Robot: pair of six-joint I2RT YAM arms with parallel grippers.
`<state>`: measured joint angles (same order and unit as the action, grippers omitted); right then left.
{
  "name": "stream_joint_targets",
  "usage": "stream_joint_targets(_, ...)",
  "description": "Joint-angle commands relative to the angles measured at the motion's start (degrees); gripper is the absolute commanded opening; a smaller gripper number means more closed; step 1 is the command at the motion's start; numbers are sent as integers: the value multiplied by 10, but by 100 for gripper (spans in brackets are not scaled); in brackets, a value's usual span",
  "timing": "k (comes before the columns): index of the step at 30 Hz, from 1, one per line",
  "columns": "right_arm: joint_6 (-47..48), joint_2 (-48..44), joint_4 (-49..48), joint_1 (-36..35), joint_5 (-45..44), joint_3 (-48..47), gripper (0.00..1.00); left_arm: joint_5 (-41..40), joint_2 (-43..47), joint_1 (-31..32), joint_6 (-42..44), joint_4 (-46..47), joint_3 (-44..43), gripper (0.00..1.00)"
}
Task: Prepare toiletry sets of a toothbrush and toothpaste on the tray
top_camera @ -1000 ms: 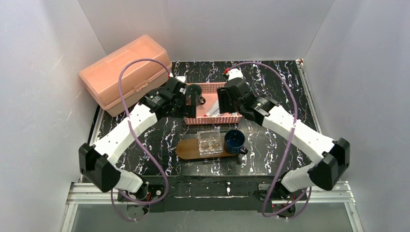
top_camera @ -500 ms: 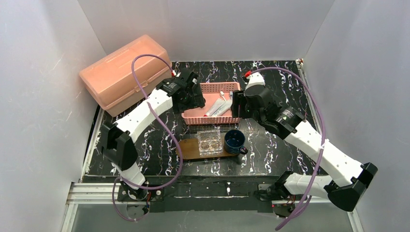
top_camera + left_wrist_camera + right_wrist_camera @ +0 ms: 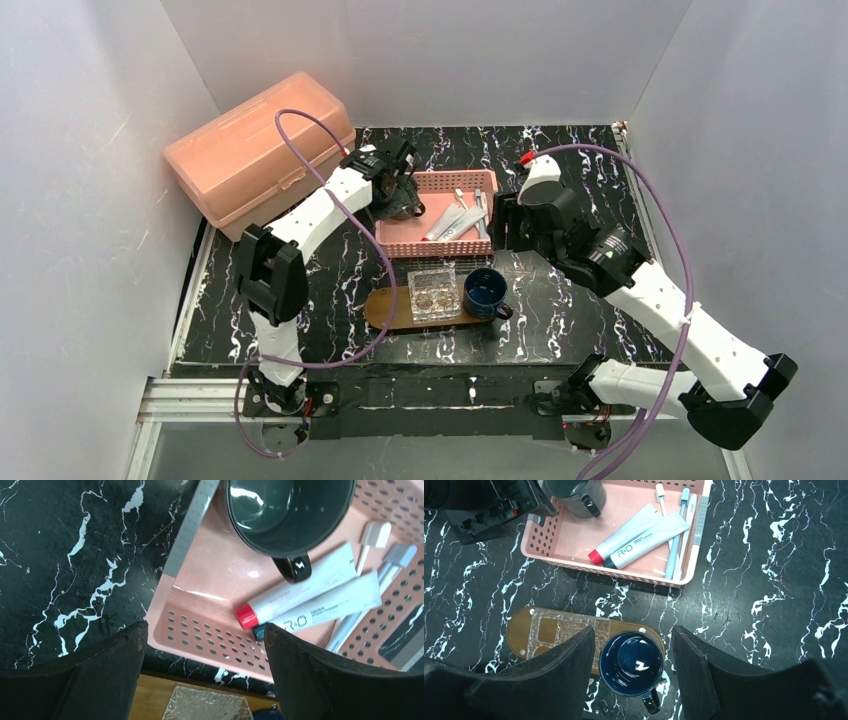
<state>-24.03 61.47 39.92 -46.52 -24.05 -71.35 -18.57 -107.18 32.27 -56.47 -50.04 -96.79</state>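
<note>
With my left tool [image 3: 202,635] and right tool [image 3: 634,632] both open and empty above the bench [image 3: 774,580], the toothpaste tubes [image 3: 644,535] and toothbrushes [image 3: 674,545] lay in the pink basket [image 3: 624,572], none yet on the wooden tray [image 3: 519,630], which carried only a clear box [image 3: 569,630] and a blue mug [image 3: 631,665].

Grey mug [image 3: 571,495] in pink basket [image 3: 542,538], blue mug [image 3: 631,664] outside

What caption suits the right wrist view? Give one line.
Open jaws above the blue mug on the tray; tubes and toothbrushes lie in basket.
</note>
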Motion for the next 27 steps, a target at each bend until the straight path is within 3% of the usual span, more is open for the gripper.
stream_joint_targets(1, -5, -24, 2, -1, -2, -4, 66, -41, -18, -16, -58, -35, -31, 86)
stream_joint_targets(9, -3, -30, 2, -2, 1, 7, 66, -9, -59, -23, -95, -34, -68, 83)
stream_joint_targets(18, 2, -36, 5, -1, -3, 18, 66, 17, -89, -24, -108, -27, -106, 67)
stream_joint_targets(27, 10, -36, 13, -1, 4, 19, 66, 16, -124, -35, -129, -25, -129, 60)
